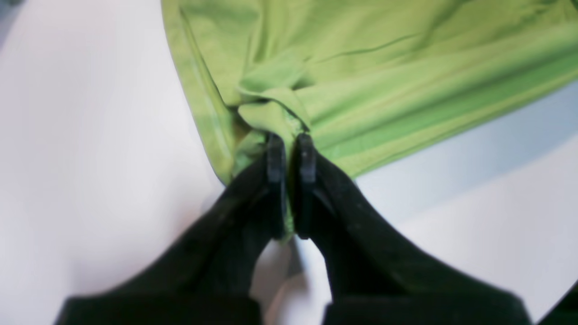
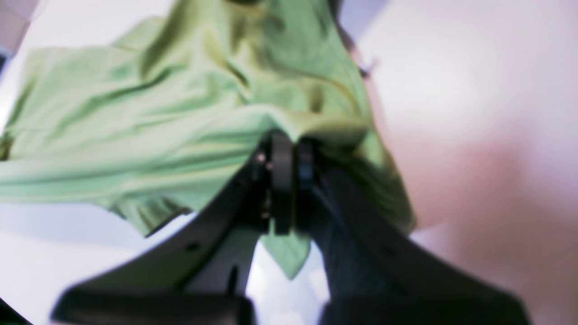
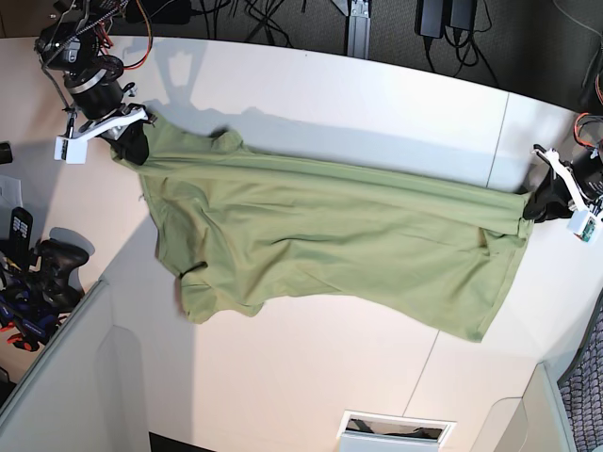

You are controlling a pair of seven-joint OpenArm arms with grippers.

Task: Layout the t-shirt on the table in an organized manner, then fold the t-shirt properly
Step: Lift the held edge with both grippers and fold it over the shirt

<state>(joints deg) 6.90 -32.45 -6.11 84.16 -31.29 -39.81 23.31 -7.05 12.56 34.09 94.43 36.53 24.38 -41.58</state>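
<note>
The shirt (image 3: 320, 235) is stretched taut across the bench (image 3: 311, 377), between its two side edges. The left gripper (image 1: 289, 144) has its jaws pinched tight on one corner of it; the right gripper (image 2: 289, 149) is clamped the same way on the opposite end.

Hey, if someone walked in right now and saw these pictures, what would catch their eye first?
The green t-shirt, pulled out wide and hanging above the white table. The left end effector is shut on one corner at the base view's right edge, and the right end effector is shut on the opposite end at upper left. Past the table's far edge, dark cables hang.
</note>
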